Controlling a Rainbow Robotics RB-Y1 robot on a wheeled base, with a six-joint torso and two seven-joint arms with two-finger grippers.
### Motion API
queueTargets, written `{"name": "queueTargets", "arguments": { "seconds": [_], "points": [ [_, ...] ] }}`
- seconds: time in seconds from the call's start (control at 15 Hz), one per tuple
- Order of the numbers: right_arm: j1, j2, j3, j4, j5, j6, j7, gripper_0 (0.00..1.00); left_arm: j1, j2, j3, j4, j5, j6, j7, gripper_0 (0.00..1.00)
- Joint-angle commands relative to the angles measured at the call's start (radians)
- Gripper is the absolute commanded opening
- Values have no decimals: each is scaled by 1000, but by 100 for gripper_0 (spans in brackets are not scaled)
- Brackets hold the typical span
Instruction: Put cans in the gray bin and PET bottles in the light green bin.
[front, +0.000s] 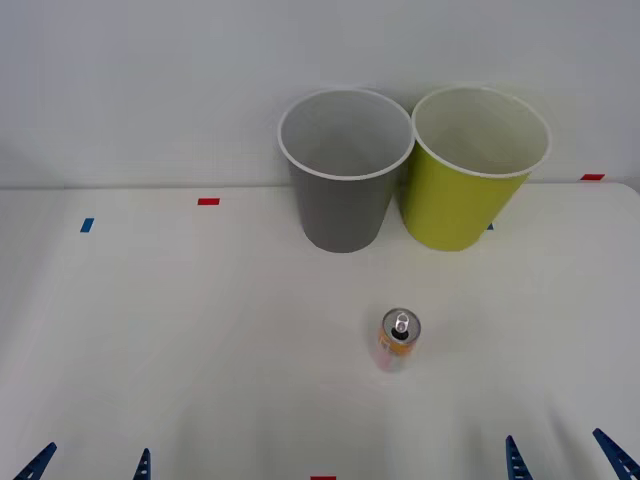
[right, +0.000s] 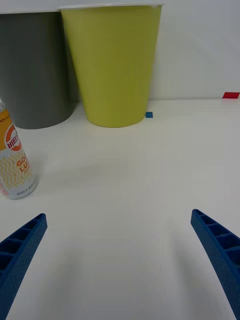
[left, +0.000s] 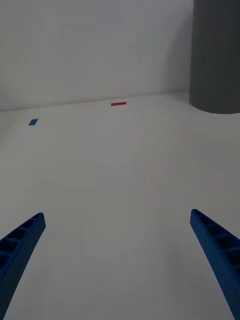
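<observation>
— Where is the small orange-yellow drink can (front: 399, 341) with the silver top and pull tab?

— It stands up straight on the white table (front: 180, 330). It is ahead of the right gripper (front: 572, 460) and off toward the left gripper's (front: 90, 465) side. Nothing is touching it.

— Can you read anything on it?

— A little, from the right wrist camera. The can (right: 15, 160) has a round orange badge with letters like "HIE", and bigger orange letters, "GO" and "LU", on a wavy yellow part. The rest is cut off, and the small print is too tiny to read.

— What are the grippers doing?

— Both sit low at the near edge of the table, well apart from each other. Each has its blue ribbed fingers spread wide, holding nothing.

— And the bins?

— The tall round gray bin (front: 342, 180) with a white rim and the tall round yellow-green bin (front: 470, 180) stand side by side, farther from the grippers than the can, with their rims almost touching. The green one is more on the right gripper's side.

— Anything else?

— Small red tape marks (front: 208, 201) and a blue tape mark (front: 87, 225) are stuck on the table.
</observation>
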Motion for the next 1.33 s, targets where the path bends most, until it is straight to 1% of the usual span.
{"name": "queueTargets", "arguments": {
  "seconds": [0.07, 0.73, 0.8, 0.93, 1.13, 1.33],
  "points": [
    [0, 0, 0, 0, 0, 0, 0, 100, 0, 0, 0, 0, 0, 0, 0, 100],
    [0, 0, 0, 0, 0, 0, 0, 100, 0, 0, 0, 0, 0, 0, 0, 100],
    [-18, 12, 6, 38, 0, 20, 0, 100, 0, 0, 0, 0, 0, 0, 0, 100],
    [-14, 6, 25, 5, -2, 21, 2, 100, 0, 0, 0, 0, 0, 0, 0, 100],
    [-35, -35, 69, -14, 5, 23, 14, 100, 0, 0, 0, 0, 0, 0, 0, 100],
    [-75, -120, 123, -12, -2, -18, 31, 100, 0, 0, 0, 0, 0, 0, 0, 100]
  ]
}}
